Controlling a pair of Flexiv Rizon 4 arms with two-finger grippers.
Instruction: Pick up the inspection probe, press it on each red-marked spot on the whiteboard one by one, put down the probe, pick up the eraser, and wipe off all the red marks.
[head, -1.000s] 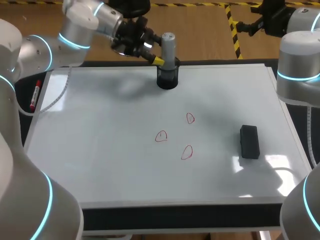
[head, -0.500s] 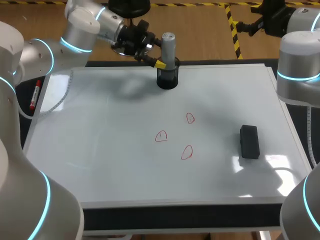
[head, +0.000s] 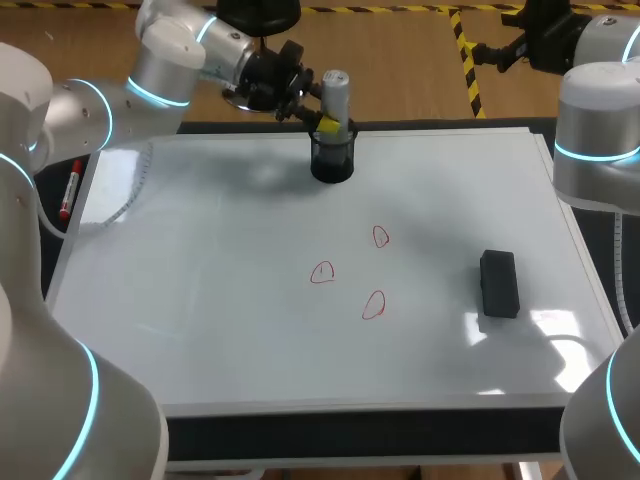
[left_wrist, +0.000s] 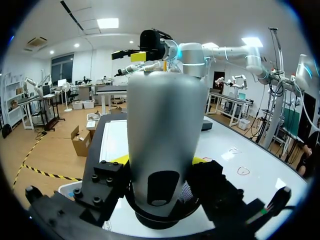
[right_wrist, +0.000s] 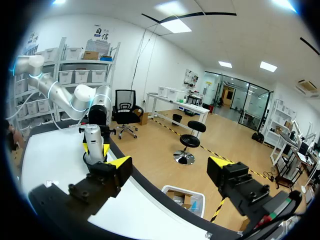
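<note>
The inspection probe (head: 335, 92), a grey cylinder, stands upright in a black round holder (head: 332, 162) on the whiteboard (head: 200, 300), near the middle of the worktop's (head: 360, 437) far edge. The left pincer (head: 325, 122) pinches the probe just above the holder's rim: in the left wrist view its yellow tips sit against the grey body from both sides, and the probe fills the gap between them. The right pincer (right_wrist: 170, 165) hangs beyond the worktop's far right corner, fingers spread wide with nothing between them. Three red marks lie close together around the middle of the whiteboard: one (head: 380, 236) farthest back, one (head: 322, 272) to its left and one (head: 373, 305) nearest the front edge. The black eraser (head: 498, 283) lies flat near the right edge, well apart from the marks. A red marker (head: 69, 190) lies on the worktop just beside the whiteboard's left edge
</note>
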